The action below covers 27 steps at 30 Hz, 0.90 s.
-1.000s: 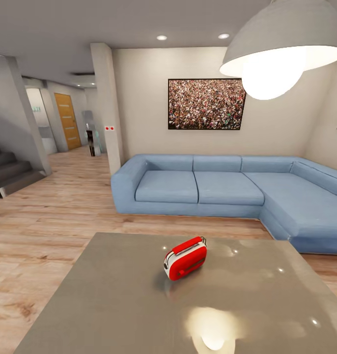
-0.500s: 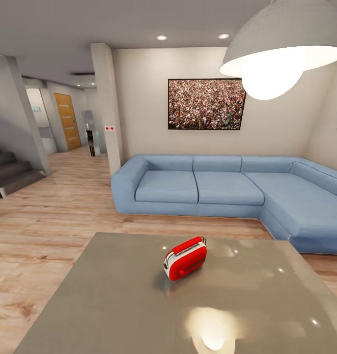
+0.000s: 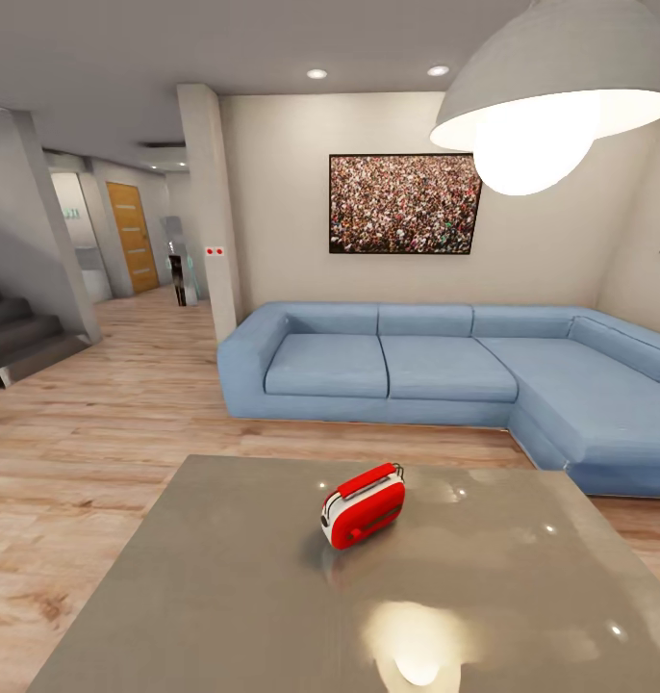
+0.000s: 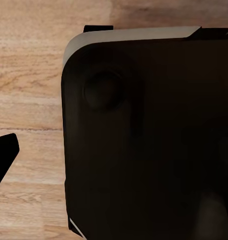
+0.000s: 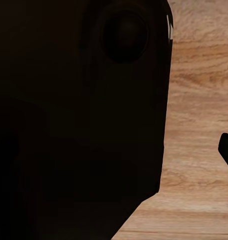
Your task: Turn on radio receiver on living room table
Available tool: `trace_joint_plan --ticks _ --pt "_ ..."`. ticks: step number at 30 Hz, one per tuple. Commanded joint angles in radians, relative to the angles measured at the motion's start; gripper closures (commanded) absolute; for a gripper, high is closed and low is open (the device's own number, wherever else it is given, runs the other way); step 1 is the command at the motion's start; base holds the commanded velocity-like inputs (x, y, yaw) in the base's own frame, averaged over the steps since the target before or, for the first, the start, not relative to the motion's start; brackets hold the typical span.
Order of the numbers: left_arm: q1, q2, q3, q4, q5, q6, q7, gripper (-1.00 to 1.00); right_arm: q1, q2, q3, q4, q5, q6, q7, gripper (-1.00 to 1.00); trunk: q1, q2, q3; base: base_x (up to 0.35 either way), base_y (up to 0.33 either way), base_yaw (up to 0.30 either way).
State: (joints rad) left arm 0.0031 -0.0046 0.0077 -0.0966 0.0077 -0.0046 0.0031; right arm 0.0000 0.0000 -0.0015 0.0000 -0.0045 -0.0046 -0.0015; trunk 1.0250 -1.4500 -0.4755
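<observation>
While I look across the living room, the red radio receiver [image 3: 363,506] stands tilted near the middle of the glossy grey table [image 3: 224,597], the blue sofa [image 3: 445,371] beyond it. Whether either claw is apart or together, I cannot tell.

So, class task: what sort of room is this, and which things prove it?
Most likely a living room: a long blue sofa, a low grey table holding a red radio receiver, and a crowd picture.
</observation>
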Motion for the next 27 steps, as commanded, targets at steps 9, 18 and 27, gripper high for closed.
trace_joint_plan --ticks 9,18,27 --pt "0.0 0.0 0.0 0.0 0.0 0.0 0.0 -1.0 0.0 0.0 0.0 0.0 0.0 0.0 0.0 -1.0 0.0 0.0 0.0 0.0 0.0 0.0" --pt "0.0 0.0 0.0 0.0 0.0 0.0 0.0 -1.0 0.0 0.0 0.0 0.0 0.0 0.0 0.0 -1.0 0.0 0.0 0.0 0.0 0.0 0.0" --pt "0.0 0.0 0.0 0.0 0.0 0.0 0.0 -1.0 0.0 0.0 0.0 0.0 0.0 0.0 0.0 -1.0 0.0 0.0 0.0 0.0 0.0 0.0"
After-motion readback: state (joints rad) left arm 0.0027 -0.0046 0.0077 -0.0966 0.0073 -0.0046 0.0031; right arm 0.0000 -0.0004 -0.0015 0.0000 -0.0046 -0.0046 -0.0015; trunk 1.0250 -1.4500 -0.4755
